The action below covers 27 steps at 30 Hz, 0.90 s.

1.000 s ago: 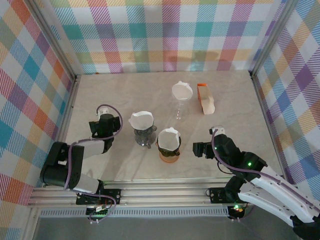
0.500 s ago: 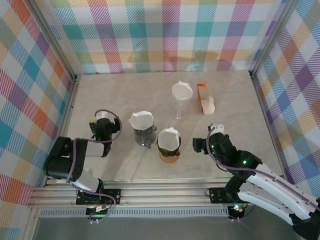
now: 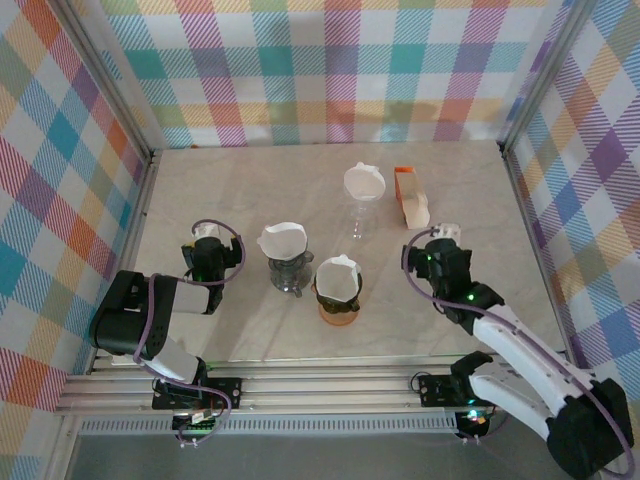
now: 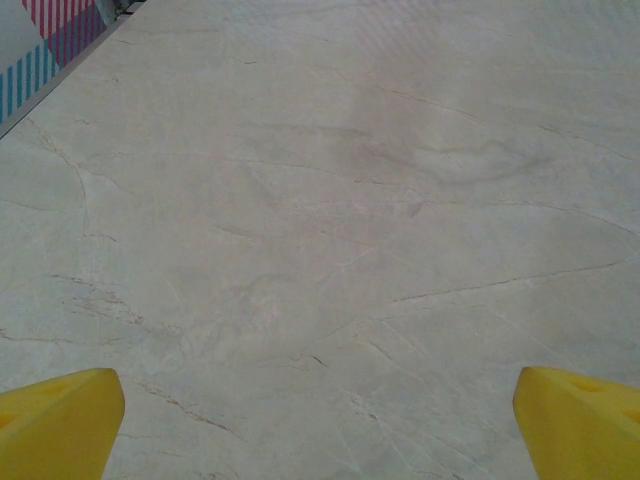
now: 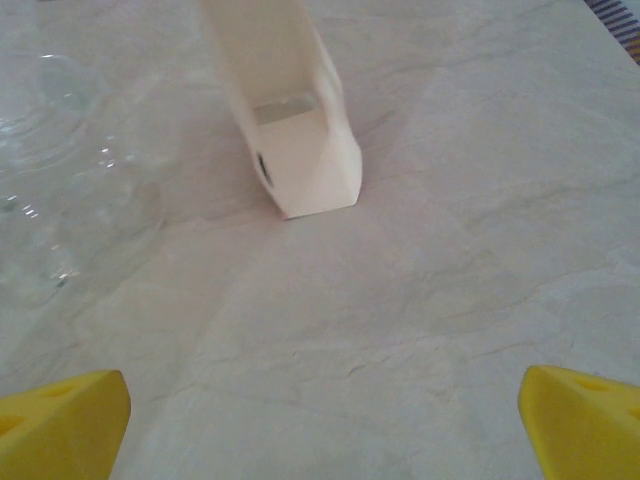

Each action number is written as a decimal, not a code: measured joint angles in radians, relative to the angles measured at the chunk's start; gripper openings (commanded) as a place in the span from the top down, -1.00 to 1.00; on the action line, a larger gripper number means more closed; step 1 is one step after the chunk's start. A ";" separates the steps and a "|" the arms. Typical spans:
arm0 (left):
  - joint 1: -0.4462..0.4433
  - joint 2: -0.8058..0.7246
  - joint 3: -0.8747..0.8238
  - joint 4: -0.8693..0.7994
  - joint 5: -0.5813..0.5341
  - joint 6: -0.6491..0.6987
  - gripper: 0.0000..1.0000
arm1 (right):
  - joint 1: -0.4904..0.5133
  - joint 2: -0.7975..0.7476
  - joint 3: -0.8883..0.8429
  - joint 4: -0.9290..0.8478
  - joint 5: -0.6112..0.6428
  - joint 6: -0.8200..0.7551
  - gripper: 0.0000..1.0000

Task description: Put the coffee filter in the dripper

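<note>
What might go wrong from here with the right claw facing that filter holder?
One: the open right claw faces the filter holder, with the clear glass dripper close beside it; a wide approach may knock the glass. Two: the holder looks light and sits free on the table, so one finger touching first may push it away.
</note>
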 measured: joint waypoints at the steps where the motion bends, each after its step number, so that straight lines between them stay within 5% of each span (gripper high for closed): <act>1: 0.000 0.000 0.000 0.000 0.000 0.000 -1.00 | -0.022 0.022 0.000 0.027 -0.013 -0.014 -0.98; 13: 0.005 0.000 0.000 -0.001 0.012 0.000 -0.99 | -0.268 0.245 0.000 0.407 -0.137 -0.197 -0.98; 27: 0.017 0.000 0.001 -0.002 0.027 -0.002 -1.00 | -0.383 0.594 -0.137 0.861 -0.297 -0.272 -0.98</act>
